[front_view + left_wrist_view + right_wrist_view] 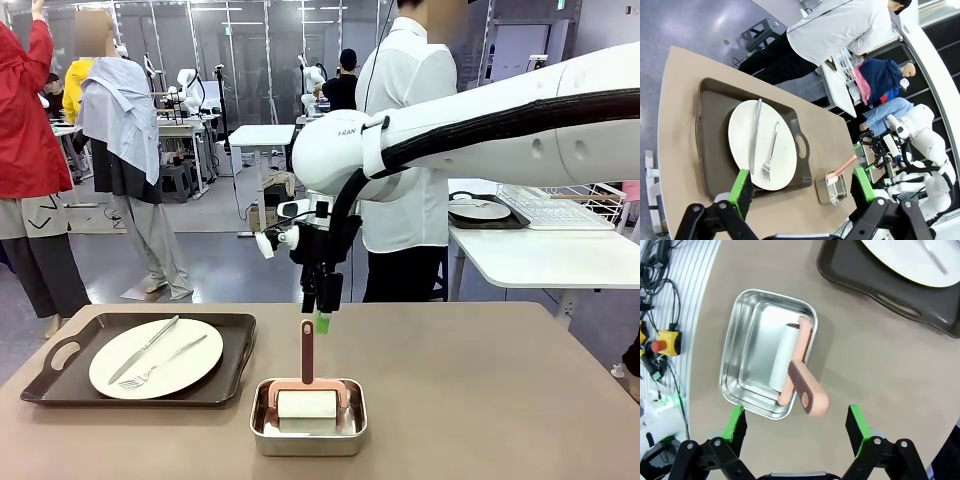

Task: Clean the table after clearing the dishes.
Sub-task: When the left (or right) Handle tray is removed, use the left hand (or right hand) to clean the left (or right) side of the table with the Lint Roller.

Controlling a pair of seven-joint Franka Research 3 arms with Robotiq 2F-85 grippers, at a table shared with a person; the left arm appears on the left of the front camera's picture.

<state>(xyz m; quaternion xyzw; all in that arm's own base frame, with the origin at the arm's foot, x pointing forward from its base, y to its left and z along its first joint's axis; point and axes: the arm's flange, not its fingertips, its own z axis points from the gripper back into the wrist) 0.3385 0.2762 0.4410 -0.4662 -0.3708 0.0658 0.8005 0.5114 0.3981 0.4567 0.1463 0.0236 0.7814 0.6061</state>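
**Front view:** Reaching in from the right across the taupe worktop with the right gripper, jaws spread wide and gripping nothing. Hanging just above and beside the tip of the upright pink handle of a lint roller, which stands in a small steel pan near the robot's edge. Sharing the worktop with one white plate, knife and fork on a dark tray at the left. Showing a second plate on the white side table behind.

**Left wrist view:** Looking mostly sideways across the worktop at that tray and plate with the left gripper, jaws likewise spread and empty.

**Right wrist view:** Framing the slanted handle between the green pads of the right gripper, apparently touching neither.

**Doing the step well, by judgement:**
- Squaring the wrist to the handle's flat sides and lowering straight down.
- Pinching below the rounded end.
- Lifting vertically to avoid dragging the light pan.
- Keeping the roller off the tray, probably wanting clearing first.
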